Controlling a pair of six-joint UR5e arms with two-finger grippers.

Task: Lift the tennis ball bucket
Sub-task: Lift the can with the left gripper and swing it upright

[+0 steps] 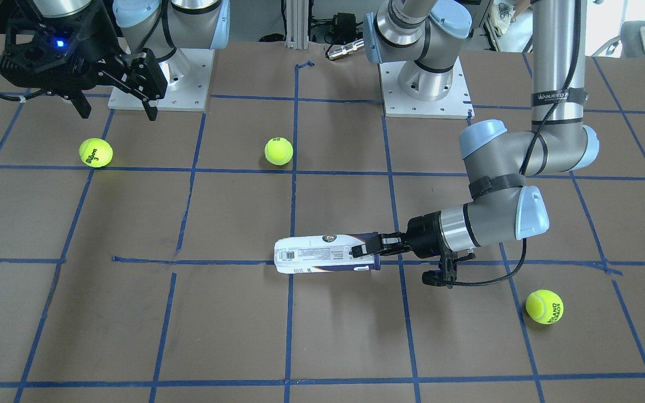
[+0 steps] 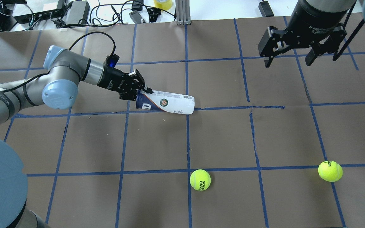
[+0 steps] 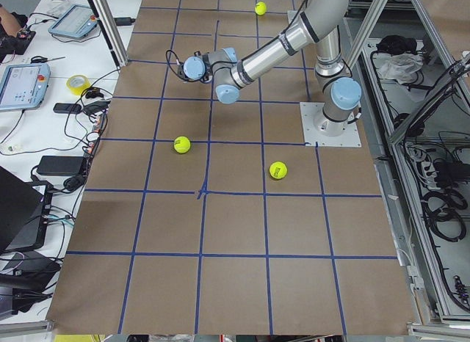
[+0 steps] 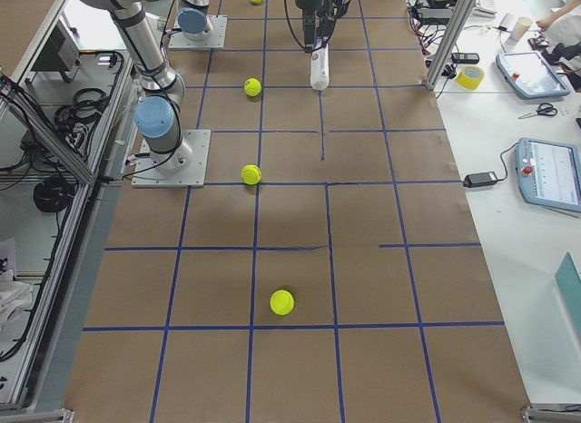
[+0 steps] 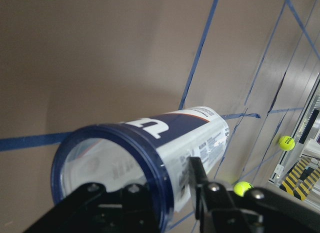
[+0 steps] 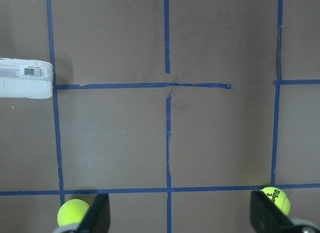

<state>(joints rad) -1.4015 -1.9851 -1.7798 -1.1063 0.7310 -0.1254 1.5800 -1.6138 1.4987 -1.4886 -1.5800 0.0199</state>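
The tennis ball bucket (image 1: pixel 322 254) is held tilted in the air over the middle of the table, a clear can with a white barcode label and a navy band. It also shows in the overhead view (image 2: pixel 169 104) and the left wrist view (image 5: pixel 165 148). My left gripper (image 1: pixel 364 250) is shut on the rim of its open navy end, with one finger inside the mouth and one outside (image 2: pixel 141 91). The can is clear of the table. My right gripper (image 2: pixel 287 61) is open and empty, high above the far side (image 1: pixel 118 111). The can's white end shows in the right wrist view (image 6: pixel 25 79).
Five loose yellow-green tennis balls lie on the brown, blue-taped table, among them one (image 1: pixel 96 152) below my right gripper, one (image 1: pixel 278 151) near the middle towards the robot, one (image 1: pixel 544 306) under my left arm's side. Arm bases (image 1: pixel 423 89) stand at the robot's edge.
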